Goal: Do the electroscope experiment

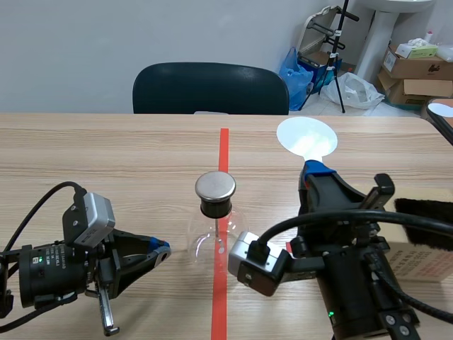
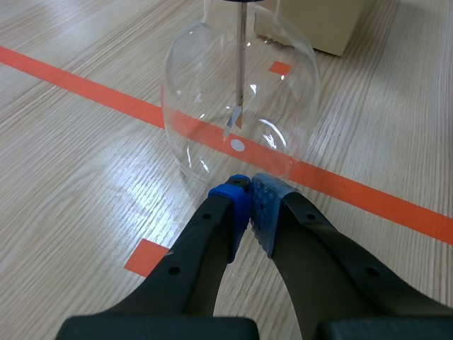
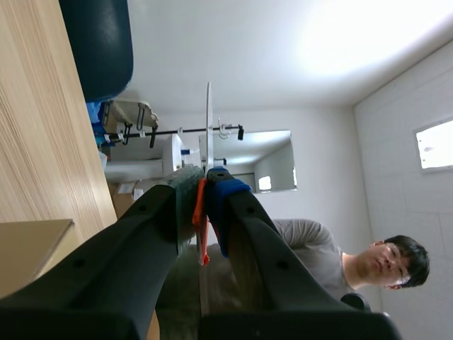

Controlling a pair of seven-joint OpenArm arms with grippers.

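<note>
The electroscope, a clear glass flask (image 1: 211, 239) with a black stopper and a round metal cap (image 1: 215, 186), stands on the red tape line at mid-table. My left gripper (image 1: 161, 249) lies low on the table just left of it, shut on nothing. In the left wrist view its blue pads (image 2: 248, 185) meet right at the flask's base (image 2: 241, 106), with a thin rod and foil inside the glass. My right gripper (image 1: 316, 170) is raised right of the flask, shut on the handle of a white round paddle (image 1: 306, 136). The right wrist view shows the paddle (image 3: 209, 120) edge-on between the fingers.
A cardboard box (image 1: 419, 263) with a dark fuzzy strip (image 1: 425, 212) on top sits at the right edge. Beyond the flask, its corner (image 2: 318, 25) is in the left wrist view. A dark chair (image 1: 210, 88) stands behind the table. A person (image 3: 340, 255) appears in the right wrist view.
</note>
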